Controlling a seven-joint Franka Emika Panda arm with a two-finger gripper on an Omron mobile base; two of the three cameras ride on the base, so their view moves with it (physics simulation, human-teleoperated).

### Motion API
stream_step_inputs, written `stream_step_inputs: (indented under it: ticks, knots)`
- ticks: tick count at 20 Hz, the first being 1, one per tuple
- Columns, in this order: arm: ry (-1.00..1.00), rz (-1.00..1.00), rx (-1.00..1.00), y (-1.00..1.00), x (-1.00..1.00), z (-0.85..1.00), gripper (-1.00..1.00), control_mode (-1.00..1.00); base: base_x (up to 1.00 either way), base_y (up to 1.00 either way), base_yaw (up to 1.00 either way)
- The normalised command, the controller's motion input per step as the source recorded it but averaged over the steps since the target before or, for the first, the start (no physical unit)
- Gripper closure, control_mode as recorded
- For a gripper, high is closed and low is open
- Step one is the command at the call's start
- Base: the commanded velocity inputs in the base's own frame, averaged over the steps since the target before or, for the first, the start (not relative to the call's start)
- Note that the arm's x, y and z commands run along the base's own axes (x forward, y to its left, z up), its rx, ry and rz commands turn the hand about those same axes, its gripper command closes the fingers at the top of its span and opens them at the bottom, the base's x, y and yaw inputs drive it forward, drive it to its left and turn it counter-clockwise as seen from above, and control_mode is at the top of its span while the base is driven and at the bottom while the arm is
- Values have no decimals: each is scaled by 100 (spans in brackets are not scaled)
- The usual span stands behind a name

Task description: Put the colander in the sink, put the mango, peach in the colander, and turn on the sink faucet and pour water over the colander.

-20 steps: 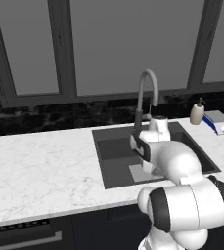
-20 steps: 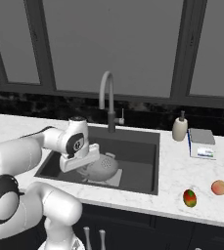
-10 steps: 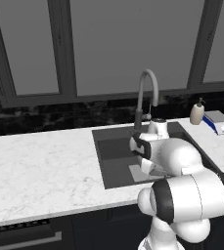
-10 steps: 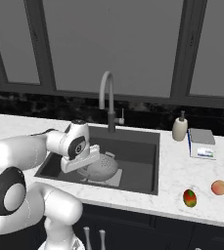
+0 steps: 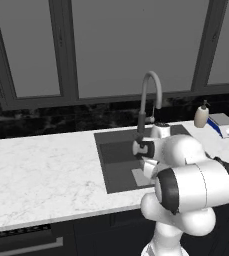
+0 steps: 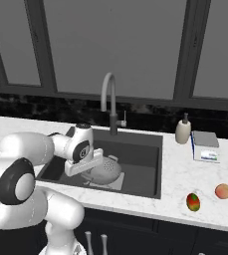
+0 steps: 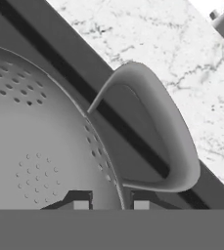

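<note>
— Since a second ago, what has moved?

— Little: the gripper (image 7: 107,201) with the round grey perforated metal colander (image 6: 105,170) has sunk slightly lower into the wide dark grey sink (image 6: 144,159); the fruit lies as before.

— And the claw's state?

— Narrow, pinched on the colander's rim beside a loop handle (image 7: 155,136).

— Where are the fruits?

— On the white marble counter (image 6: 185,172), right of the sink: the mottled red-green mango (image 6: 193,201), and the pale orange-pink peach (image 6: 223,191) near it.

— The tap?

— The tall grey gooseneck faucet (image 6: 110,102) stands behind the basin.
</note>
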Motion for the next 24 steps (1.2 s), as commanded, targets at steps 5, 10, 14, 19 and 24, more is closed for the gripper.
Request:
stream_step_inputs:
  ticks: [5, 10, 14, 19, 24]
  knots:
    - [0, -10, 0, 0, 9, -14, 100, -100, 0, 0, 0]
    - [0, -8, 0, 1, 9, -5, 100, -100, 0, 0, 0]
    - [0, -7, 0, 3, 13, -13, 100, -100, 0, 0, 0]
    - [0, -7, -1, 5, 17, -13, 100, -100, 0, 0, 0]
    - [0, -4, -2, 4, 23, -13, 100, -100, 0, 0, 0]
